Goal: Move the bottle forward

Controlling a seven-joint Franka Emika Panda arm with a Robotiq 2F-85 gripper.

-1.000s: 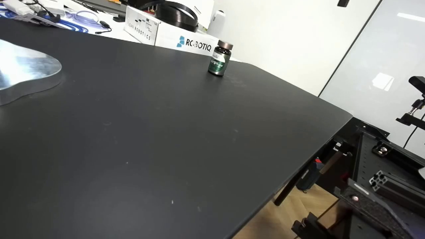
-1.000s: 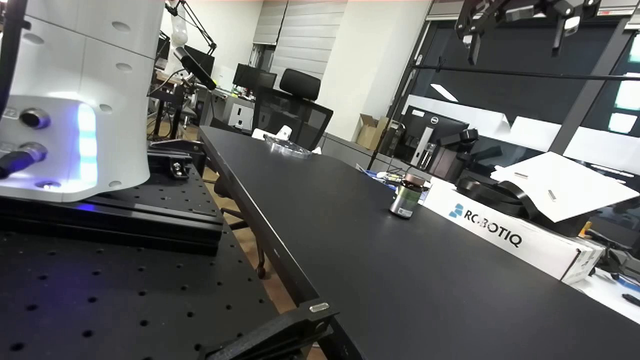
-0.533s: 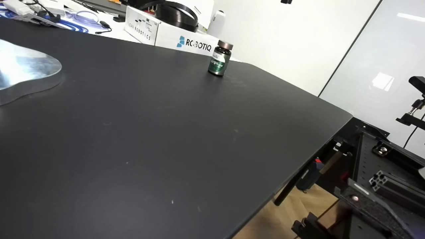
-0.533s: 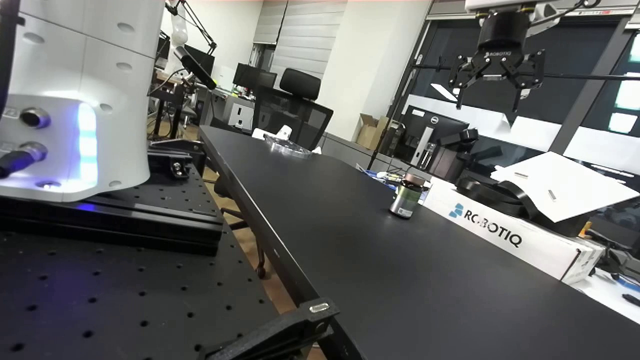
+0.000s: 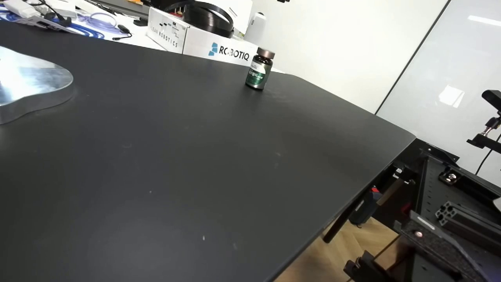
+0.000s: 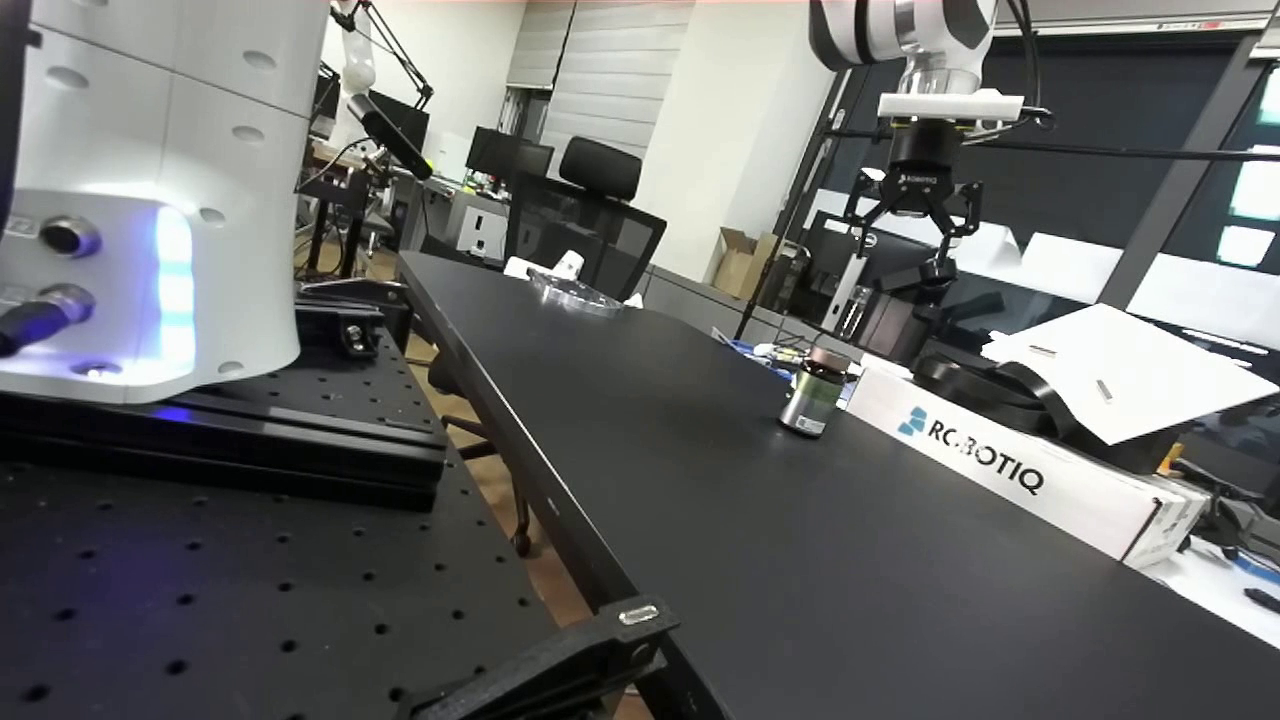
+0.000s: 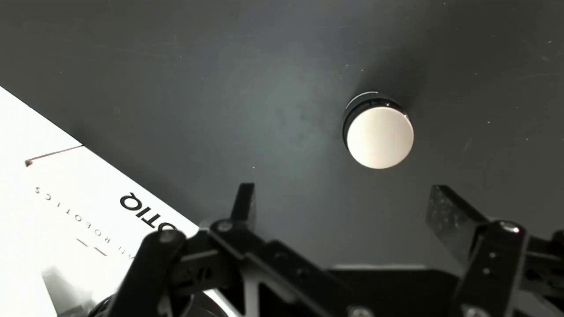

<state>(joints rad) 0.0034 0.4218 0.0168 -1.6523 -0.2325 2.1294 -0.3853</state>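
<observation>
The small dark bottle with a green label and brown cap stands upright on the black table in both exterior views (image 5: 257, 74) (image 6: 811, 400). In the wrist view its pale round cap (image 7: 380, 138) shows from above, ahead of the jaws and between their lines, nearer the right finger. My gripper (image 6: 904, 250) is open and empty, pointing down, well above the table and the bottle. In the wrist view my gripper (image 7: 343, 187) shows its fingers wide apart with only table between them. Only a dark tip of it shows at the top edge of an exterior view.
A white Robotiq box (image 5: 219, 47) stands just behind the bottle, also in an exterior view (image 6: 985, 455) and the wrist view (image 7: 105, 202). Black items and a white sheet (image 6: 1130, 370) lie on it. A shiny flat plate (image 5: 35, 78) lies elsewhere on the black table (image 5: 176, 156).
The gripper has come down and across, leftward in both exterior views, closer to above the bottle. It stays open. The bottle has not moved.
</observation>
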